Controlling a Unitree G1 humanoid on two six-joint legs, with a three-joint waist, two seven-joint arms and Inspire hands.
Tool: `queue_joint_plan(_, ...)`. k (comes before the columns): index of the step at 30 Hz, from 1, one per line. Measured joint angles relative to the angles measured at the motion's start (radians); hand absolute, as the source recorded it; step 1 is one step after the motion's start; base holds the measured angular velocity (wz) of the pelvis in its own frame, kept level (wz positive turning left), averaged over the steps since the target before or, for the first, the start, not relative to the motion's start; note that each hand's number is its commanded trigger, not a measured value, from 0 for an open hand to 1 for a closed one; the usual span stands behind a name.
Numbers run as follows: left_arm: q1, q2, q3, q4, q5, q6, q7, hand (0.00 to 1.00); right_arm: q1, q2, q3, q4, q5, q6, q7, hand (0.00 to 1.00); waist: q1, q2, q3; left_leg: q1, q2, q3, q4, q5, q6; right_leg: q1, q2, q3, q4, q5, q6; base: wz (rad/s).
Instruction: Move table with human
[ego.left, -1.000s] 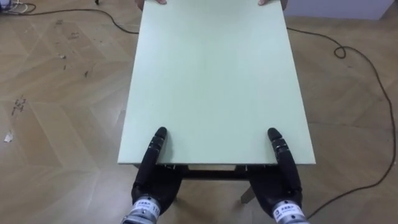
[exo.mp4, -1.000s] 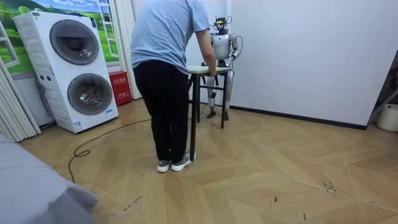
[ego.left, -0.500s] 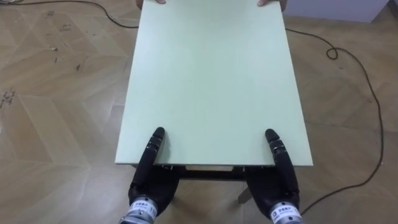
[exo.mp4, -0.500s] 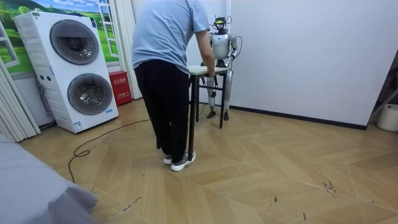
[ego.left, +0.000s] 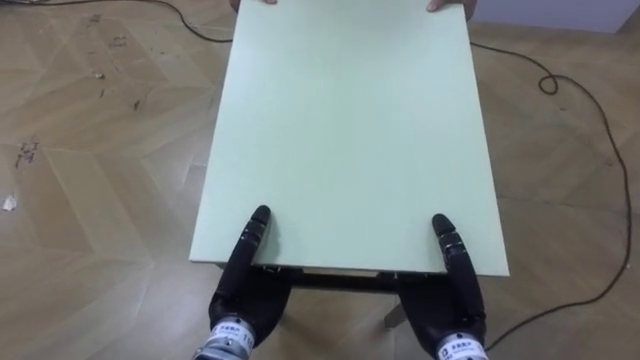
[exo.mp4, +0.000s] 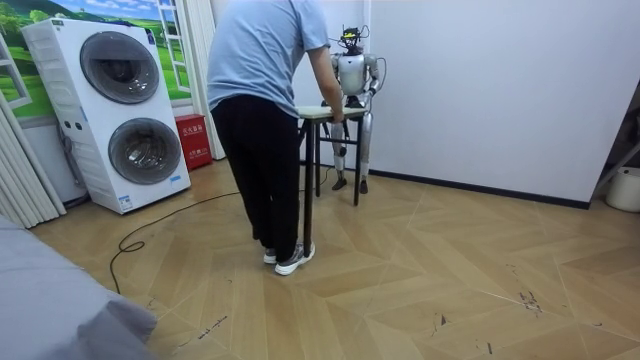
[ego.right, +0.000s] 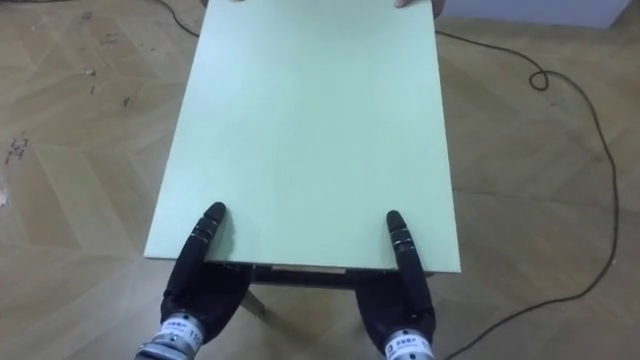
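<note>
A pale green table (ego.left: 350, 130) with dark legs stretches away from me. My left hand (ego.left: 247, 255) grips its near edge at the left corner, thumb on top and the rest of the hand underneath. My right hand (ego.left: 457, 265) holds the near right corner the same way. A person's hands (ego.left: 448, 5) hold the far edge. In the room view the person (exo.mp4: 265, 100) stands bent over the table (exo.mp4: 322, 111) with their back to the camera, and I stand at the opposite end near a white wall.
A dark cable (ego.left: 585, 110) loops over the wooden floor to the right of the table, and another cable (exo.mp4: 150, 232) runs across the floor behind the person. Stacked washing machines (exo.mp4: 115, 110) stand at the room view's left. A wall lies close behind me.
The person has moved their left foot forward and the table top has edged toward the room view's left. The floor has slid under the table in the eye view. Both hands keep their grip.
</note>
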Motion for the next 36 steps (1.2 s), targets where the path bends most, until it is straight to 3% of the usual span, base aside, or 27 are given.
queue_joint_plan(5, 0.014, -0.016, 0.004, 0.024, -0.003, 0.009, 0.0, 1.0, 0.011, -0.031, -0.004, 0.0, -0.001, 0.007, 0.0, 1.0, -0.009, 0.042, -0.0032, 0.005, 0.004, -0.006, -0.008, 0.009, -0.012, 0.018, 0.001, -0.021, 0.001, -0.009, -0.013, 0.09)
queue_joint_plan(9, 0.015, -0.015, -0.003, 0.024, -0.003, 0.004, 0.0, 1.0, 0.017, -0.033, -0.005, -0.005, -0.001, 0.005, 0.005, 1.0, -0.057, 0.042, -0.0035, -0.003, 0.001, 0.0, -0.02, 0.039, -0.008, 0.019, -0.015, -0.079, 0.001, -0.012, -0.016, 0.38)
queue_joint_plan(11, 0.014, -0.017, -0.019, 0.024, -0.007, -0.011, 0.0, 1.0, 0.019, -0.038, -0.003, -0.008, -0.001, -0.006, 0.005, 1.0, -0.07, 0.043, -0.0035, -0.011, 0.005, 0.034, -0.02, 0.044, -0.004, 0.019, -0.018, -0.085, 0.002, -0.011, -0.016, 0.19)
queue_joint_plan(15, 0.014, -0.012, -0.038, 0.024, -0.009, -0.036, 0.0, 1.0, 0.019, -0.04, -0.001, -0.01, -0.001, -0.005, 0.004, 1.0, -0.083, 0.042, -0.0031, -0.01, 0.001, 0.055, -0.024, 0.045, 0.0, 0.011, -0.027, -0.078, 0.011, -0.013, -0.008, 0.01)
queue_joint_plan(19, 0.014, -0.007, -0.045, 0.026, -0.011, -0.046, 0.001, 1.0, 0.02, -0.042, 0.001, -0.01, -0.001, -0.005, 0.002, 1.0, -0.076, 0.038, -0.0002, -0.007, -0.01, 0.088, -0.019, 0.039, 0.01, -0.035, -0.057, -0.066, 0.086, -0.028, 0.0, -0.21)
queue_joint_plan(21, 0.012, -0.006, -0.044, 0.026, -0.011, -0.045, -0.001, 1.0, 0.018, -0.042, -0.004, -0.009, -0.002, 0.0, 0.008, 1.0, -0.062, 0.033, 0.0016, -0.016, -0.016, 0.113, -0.018, 0.036, 0.023, -0.086, -0.079, -0.066, 0.147, -0.027, 0.0, -0.44)
queue_joint_plan(23, 0.008, -0.008, -0.041, 0.027, -0.009, -0.042, -0.002, 1.0, 0.014, -0.038, -0.014, -0.01, -0.008, 0.011, 0.009, 1.0, -0.055, 0.022, 0.0014, -0.037, -0.034, 0.113, -0.007, 0.03, 0.047, -0.162, -0.122, -0.063, 0.261, -0.027, 0.002, -0.31)
queue_joint_plan(24, 0.005, -0.009, -0.041, 0.027, -0.008, -0.042, -0.002, 1.0, 0.014, -0.035, -0.016, -0.009, -0.008, 0.014, 0.009, 1.0, -0.055, 0.018, 0.0013, -0.048, -0.031, 0.117, 0.0, 0.027, 0.054, -0.177, -0.131, -0.057, 0.282, -0.026, 0.006, -0.14)
queue_joint_plan(25, 0.001, -0.009, -0.039, 0.028, -0.005, -0.042, -0.002, 1.0, 0.014, -0.028, -0.021, -0.009, -0.008, 0.019, 0.009, 1.0, -0.054, 0.008, 0.0003, -0.062, -0.03, 0.145, 0.013, 0.022, 0.071, -0.195, -0.143, -0.037, 0.305, -0.028, 0.027, -0.04)
queue_joint_plan(26, -0.001, -0.008, -0.034, 0.03, -0.003, -0.032, -0.002, 1.0, 0.02, -0.023, -0.024, -0.008, -0.008, 0.02, 0.009, 1.0, -0.056, -0.001, 0.0006, -0.064, -0.025, 0.19, 0.02, 0.02, 0.084, -0.205, -0.165, -0.023, 0.395, -0.057, 0.05, 0.06)
queue_joint_plan(27, -0.002, -0.006, -0.033, 0.03, -0.002, -0.021, -0.002, 1.0, 0.029, -0.02, -0.026, -0.008, -0.006, 0.018, 0.01, 1.0, -0.057, -0.006, -0.0015, -0.063, -0.026, 0.209, 0.02, 0.021, 0.09, -0.202, -0.182, -0.016, 0.462, -0.078, 0.057, 0.15)
queue_joint_plan(28, -0.005, -0.002, -0.03, 0.027, 0.002, -0.012, -0.002, 1.0, 0.034, -0.014, -0.028, -0.01, -0.002, 0.019, 0.012, 1.0, -0.053, -0.019, -0.0027, -0.064, -0.027, 0.258, 0.018, 0.025, 0.098, -0.173, -0.198, -0.01, 0.565, -0.106, 0.067, -0.11)
queue_joint_plan(29, -0.012, -0.002, -0.024, 0.025, 0.002, -0.01, -0.002, 1.0, 0.028, -0.007, -0.024, -0.012, -0.002, 0.016, 0.012, 1.0, -0.023, -0.03, -0.0055, -0.07, -0.026, 0.294, 0.018, 0.028, 0.104, -0.125, -0.206, 0.0, 0.58, -0.131, 0.07, -0.44)
queue_joint_plan(30, -0.014, 0.0, -0.016, 0.021, 0.002, -0.008, -0.002, 1.0, 0.02, -0.007, -0.02, -0.012, -0.002, 0.016, 0.012, 1.0, -0.002, -0.036, -0.0058, -0.077, -0.025, 0.314, 0.018, 0.031, 0.104, -0.098, -0.201, 0.004, 0.556, -0.147, 0.076, -0.92)
queue_joint_plan(32, -0.018, 0.003, 0.017, 0.0, 0.001, 0.003, -0.002, 1.0, -0.018, -0.007, -0.009, -0.012, -0.001, 0.019, 0.006, 1.0, 0.049, -0.038, -0.0067, -0.123, -0.002, 0.342, 0.041, 0.045, 0.101, -0.009, -0.146, 0.017, 0.324, -0.195, 0.089, -0.86)
queue_joint_plan(33, -0.019, 0.003, 0.022, -0.006, 0.002, 0.003, -0.002, 1.0, -0.024, -0.007, -0.006, -0.012, -0.001, 0.019, 0.005, 1.0, 0.058, -0.039, -0.0072, -0.135, 0.005, 0.343, 0.042, 0.052, 0.1, -0.001, -0.132, 0.01, 0.276, -0.195, 0.089, -0.52)
queue_joint_plan(36, -0.025, 0.01, 0.028, -0.022, 0.006, -0.002, -0.002, 1.0, -0.045, -0.004, -0.005, -0.01, -0.001, 0.02, 0.006, 1.0, 0.073, -0.042, -0.0079, -0.182, 0.024, 0.346, 0.034, 0.089, 0.1, 0.002, -0.085, 0.008, 0.139, -0.183, 0.061, -0.15)
